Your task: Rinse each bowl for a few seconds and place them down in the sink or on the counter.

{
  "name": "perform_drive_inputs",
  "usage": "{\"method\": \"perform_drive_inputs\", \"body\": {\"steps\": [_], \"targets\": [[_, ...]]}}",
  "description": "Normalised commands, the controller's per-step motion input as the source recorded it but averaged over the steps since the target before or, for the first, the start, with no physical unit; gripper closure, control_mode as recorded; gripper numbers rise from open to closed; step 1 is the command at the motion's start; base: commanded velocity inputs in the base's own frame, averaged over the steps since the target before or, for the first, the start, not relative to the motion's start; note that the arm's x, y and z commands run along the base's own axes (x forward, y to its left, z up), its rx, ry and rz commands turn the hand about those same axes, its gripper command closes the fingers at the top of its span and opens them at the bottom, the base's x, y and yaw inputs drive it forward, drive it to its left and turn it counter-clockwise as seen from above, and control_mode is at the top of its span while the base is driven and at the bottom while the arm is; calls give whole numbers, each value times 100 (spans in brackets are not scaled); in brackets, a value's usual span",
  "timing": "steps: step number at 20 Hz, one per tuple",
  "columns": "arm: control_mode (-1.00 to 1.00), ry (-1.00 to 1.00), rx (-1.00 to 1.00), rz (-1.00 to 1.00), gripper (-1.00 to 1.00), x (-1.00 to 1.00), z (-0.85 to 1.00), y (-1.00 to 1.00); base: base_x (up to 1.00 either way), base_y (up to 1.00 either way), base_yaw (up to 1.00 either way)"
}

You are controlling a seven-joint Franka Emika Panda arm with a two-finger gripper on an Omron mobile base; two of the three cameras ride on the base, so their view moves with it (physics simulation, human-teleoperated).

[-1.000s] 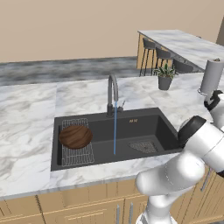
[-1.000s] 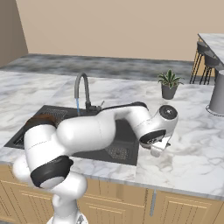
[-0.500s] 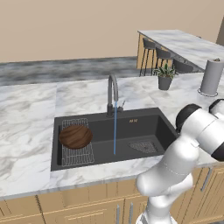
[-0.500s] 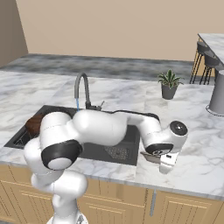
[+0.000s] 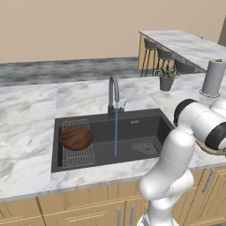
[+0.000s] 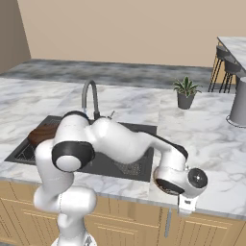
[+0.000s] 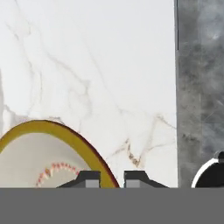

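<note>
Swinging further out over the half second, the arm is now carrying its gripper [image 7: 111, 177] down over the counter near its front edge at about five o'clock of the sink [image 5: 145, 128], where a second ago the hand was hanging up by the paper-towel roll [image 5: 213, 77]. From left to right in the left base view, white grey-veined marble is running over light wooden cabinets, the black basin is sitting in it, and the dark wood-grained bowl [image 5: 76, 137] is lying on the wire rack [image 5: 79, 156] at nine o'clock of the basin. A thin blue stream is falling from the grey arched tap [image 5: 114, 93] at the basin's twelve o'clock, with the mesh strainer [image 5: 144, 148] at four. A potted plant [image 5: 166, 77] is standing at two o'clock, before the raised bar top [image 5: 185, 42] and its stools. No writing is readable. The hand view is showing the tan bowl [image 7: 39, 157], cream inside with a yellow-and-dark rim and a ring of red dots, lying on marble beside a grey strip. Its rim is sitting just by the left fingertip [image 7: 89, 178]; the tips are standing a narrow gap apart, and whether they are pinching it I cannot tell.
</note>
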Motion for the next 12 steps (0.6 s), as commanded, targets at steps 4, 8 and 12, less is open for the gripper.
{"method": "perform_drive_inputs", "body": {"steps": [4,8,12], "targets": [[-100,-18,2,13,100,-4,-17,-3,0,0,0],[-100,-15,0,9,-100,1,9,5,0,0,0],[-100,-11,0,4,-100,0,44,3,0,0,0]]}}
